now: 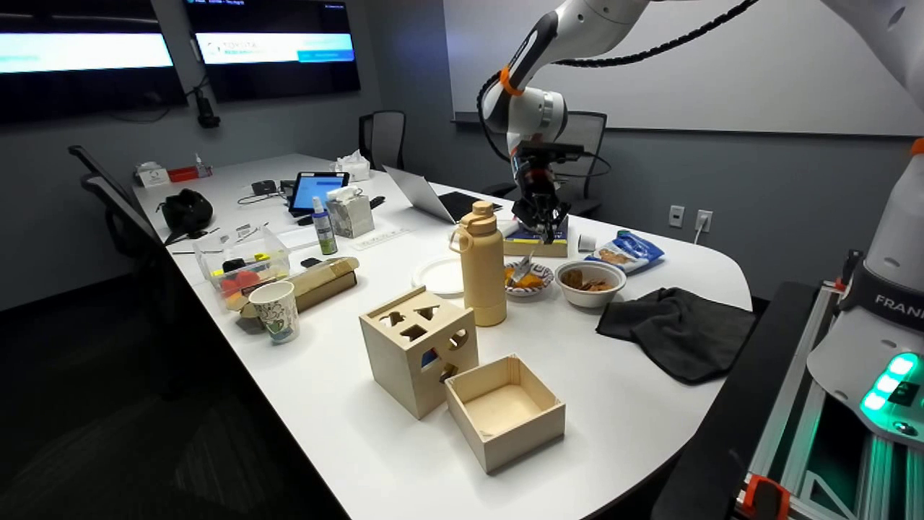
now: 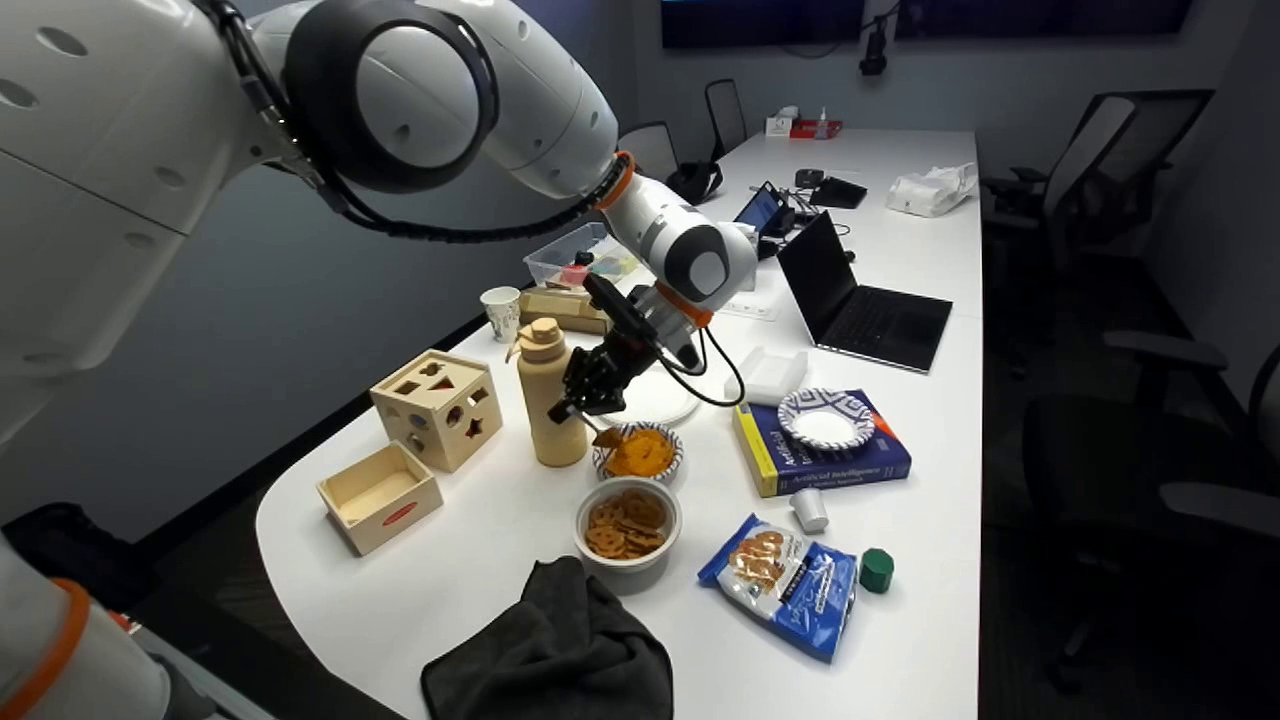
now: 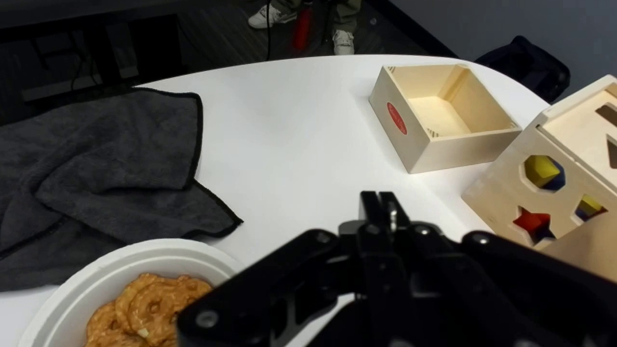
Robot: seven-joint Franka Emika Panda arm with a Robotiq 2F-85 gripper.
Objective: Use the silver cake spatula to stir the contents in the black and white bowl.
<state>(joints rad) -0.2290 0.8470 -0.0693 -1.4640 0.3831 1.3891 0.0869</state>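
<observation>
Gripper pinched together, apparently on the spatula, which slopes down into the bowl, among orange contents. Thin metal may twist in the grip under drag; hard pressing may tip the bowl; wide sweeps may knock the bottle or adjacent snack bowl.

The white tabletop is bright, with soft, faint shadows; in an exterior view the floor falls to near black, wall screens glow with washed-out white bands, and green lights glare on the robot base. In the wrist view, the black gripper loses detail, with small glints; a tan surface at the right edge is soft, perhaps out of focus.
</observation>
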